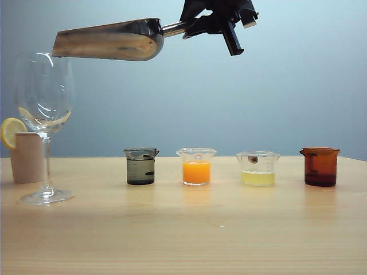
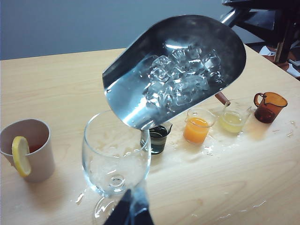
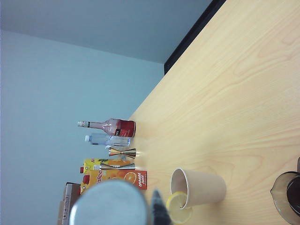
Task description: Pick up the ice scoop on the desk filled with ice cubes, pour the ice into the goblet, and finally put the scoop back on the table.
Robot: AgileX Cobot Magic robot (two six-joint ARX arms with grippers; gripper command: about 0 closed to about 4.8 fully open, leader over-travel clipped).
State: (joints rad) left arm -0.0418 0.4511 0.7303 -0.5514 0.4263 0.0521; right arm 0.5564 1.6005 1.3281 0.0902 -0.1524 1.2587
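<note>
My right gripper (image 1: 194, 26) is high above the table (image 1: 200, 235), shut on the thin handle of the ice scoop (image 1: 109, 41). The steel scoop tilts down to the left, its open end just over the rim of the goblet (image 1: 45, 91). In the left wrist view the ice cubes (image 2: 180, 77) are heaped in the scoop (image 2: 136, 96), above the goblet (image 2: 117, 154), whose bowl shows no cube. My left gripper (image 2: 132, 211) hangs high above the table, its dark fingers together and holding nothing. The right wrist view shows the scoop's blurred round back (image 3: 110, 204) and one finger (image 3: 160, 213).
A beige cup with a lemon slice (image 1: 26, 157) stands behind the goblet. A row of beakers runs to the right: dark grey (image 1: 140, 166), orange (image 1: 196, 166), pale yellow (image 1: 258, 169), amber (image 1: 320, 166). Water drops (image 2: 211, 150) lie round them. Bottles (image 3: 112, 127) and a juice carton (image 3: 115, 177) stand at the far edge.
</note>
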